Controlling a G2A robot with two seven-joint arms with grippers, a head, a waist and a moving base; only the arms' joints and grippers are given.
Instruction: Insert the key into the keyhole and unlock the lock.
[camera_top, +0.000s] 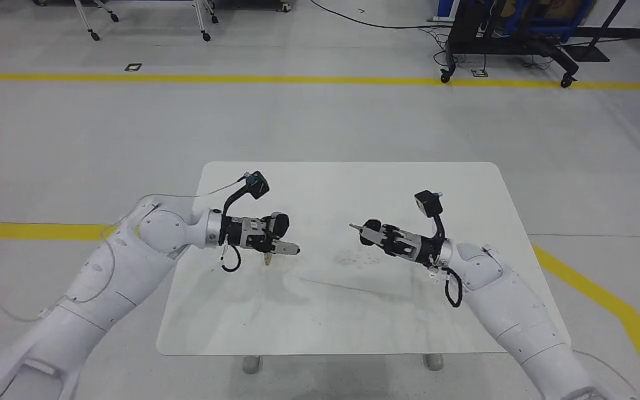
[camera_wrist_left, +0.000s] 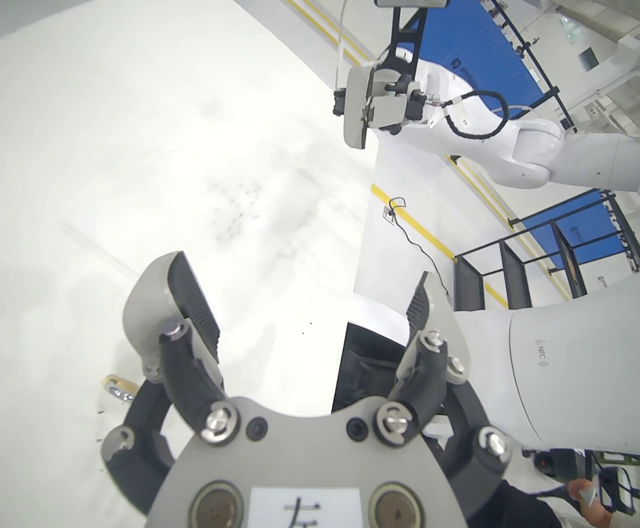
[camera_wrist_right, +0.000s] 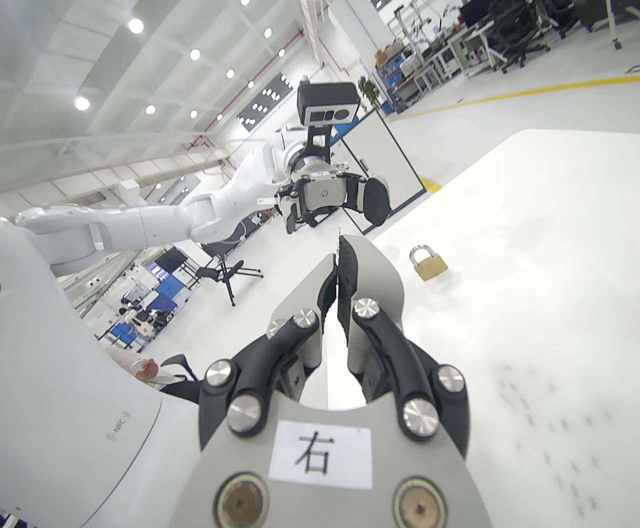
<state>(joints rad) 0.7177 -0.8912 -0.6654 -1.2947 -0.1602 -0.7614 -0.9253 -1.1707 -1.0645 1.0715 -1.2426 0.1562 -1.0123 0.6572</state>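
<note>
A small brass padlock (camera_wrist_right: 428, 263) with a steel shackle lies on the white table (camera_top: 450, 185). In the top view the padlock (camera_top: 270, 259) sits just below my left gripper (camera_top: 290, 248), which hovers over it. In the left wrist view my left gripper (camera_wrist_left: 300, 270) is open and holds nothing, and the padlock (camera_wrist_left: 117, 387) peeks out beside its base. My right gripper (camera_wrist_right: 340, 250) is shut on the key, whose thin tip (camera_wrist_right: 339, 233) sticks out past the fingertips. In the top view the right gripper (camera_top: 357, 230) hangs above the table's middle, pointing toward the left one.
Faint scuff marks (camera_wrist_right: 550, 400) dot the table surface near the right arm. Apart from the padlock, the table is bare. Black racks and blue panels (camera_wrist_left: 575, 240) stand on the floor beyond the table's edge.
</note>
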